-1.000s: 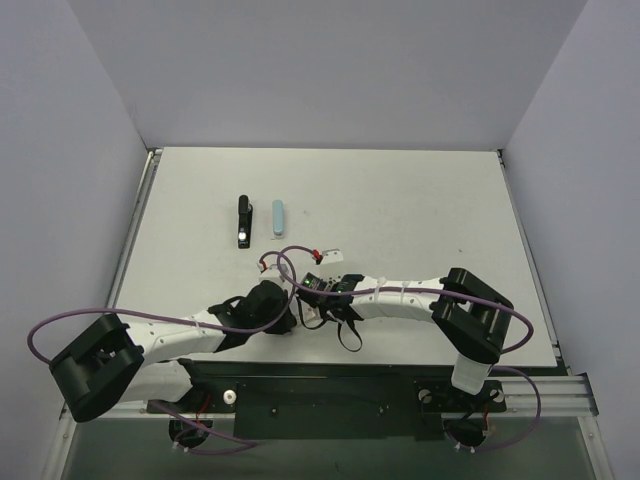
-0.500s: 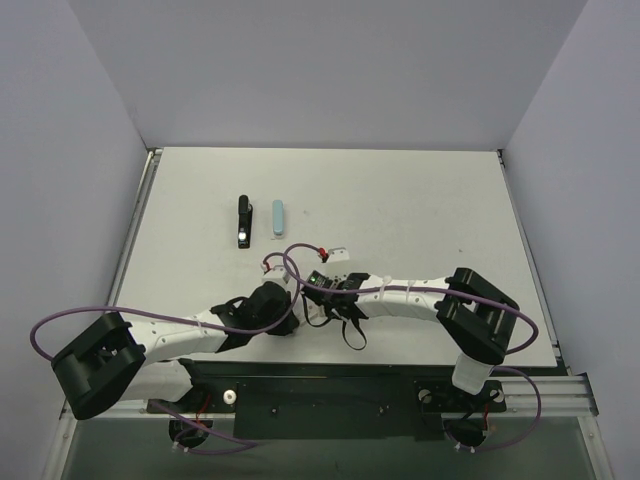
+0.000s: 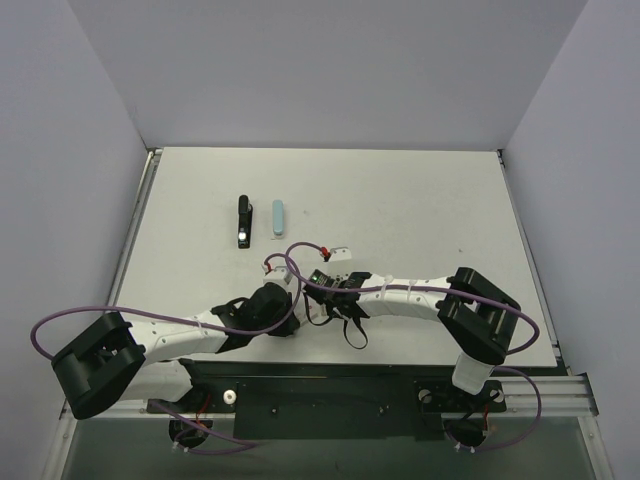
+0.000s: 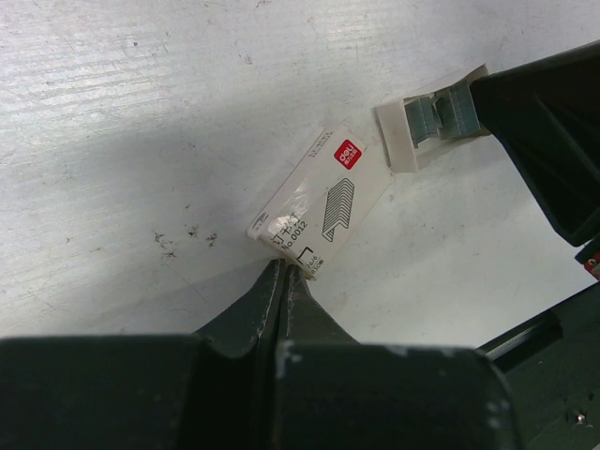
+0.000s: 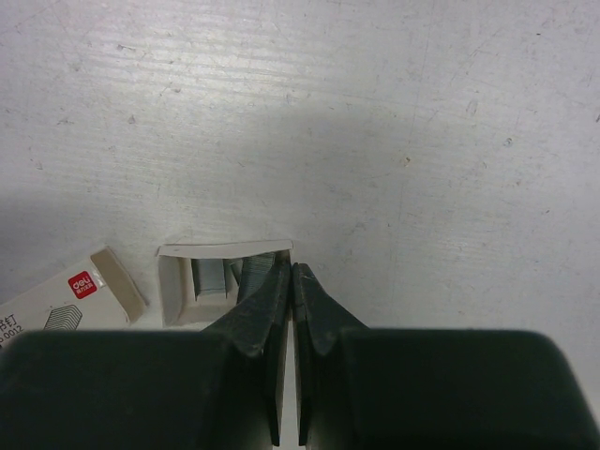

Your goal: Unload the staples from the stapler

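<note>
left end effector [image 4: 284,268] pinches white card staple sleeve [image 4: 323,199] corner | right end effector [image 5: 292,268] closed tight at white staple tray [image 5: 172,286] | my tug could spill staples [image 5: 209,278]

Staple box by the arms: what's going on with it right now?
The left pincer is shut on a corner of the white cardboard sleeve. The right pincer is shut on the end of the white inner tray of grey staples, which lies outside the sleeve. The black stapler sits untouched farther back.
</note>
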`<state>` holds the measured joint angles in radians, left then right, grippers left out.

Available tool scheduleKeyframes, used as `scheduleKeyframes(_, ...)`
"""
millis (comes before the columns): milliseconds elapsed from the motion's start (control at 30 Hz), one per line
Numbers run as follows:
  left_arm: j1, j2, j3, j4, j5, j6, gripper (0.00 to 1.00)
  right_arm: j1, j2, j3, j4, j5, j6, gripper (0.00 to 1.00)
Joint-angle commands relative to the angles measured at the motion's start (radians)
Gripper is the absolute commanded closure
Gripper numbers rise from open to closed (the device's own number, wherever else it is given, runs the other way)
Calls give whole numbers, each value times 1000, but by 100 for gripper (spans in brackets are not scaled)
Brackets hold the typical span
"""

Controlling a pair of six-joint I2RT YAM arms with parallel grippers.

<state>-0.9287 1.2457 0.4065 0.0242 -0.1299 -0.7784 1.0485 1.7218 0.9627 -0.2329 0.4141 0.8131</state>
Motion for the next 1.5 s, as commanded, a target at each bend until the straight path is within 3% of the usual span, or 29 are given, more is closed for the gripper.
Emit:
scheduleKeyframes(0, -18, 21, 6, -40, 10, 30, 100, -2, 9, 34, -34, 15, 1, 100)
scheduleKeyframes(1467, -21, 27, -11, -1, 10, 37, 100, 31, 44, 71, -57, -5, -25, 100)
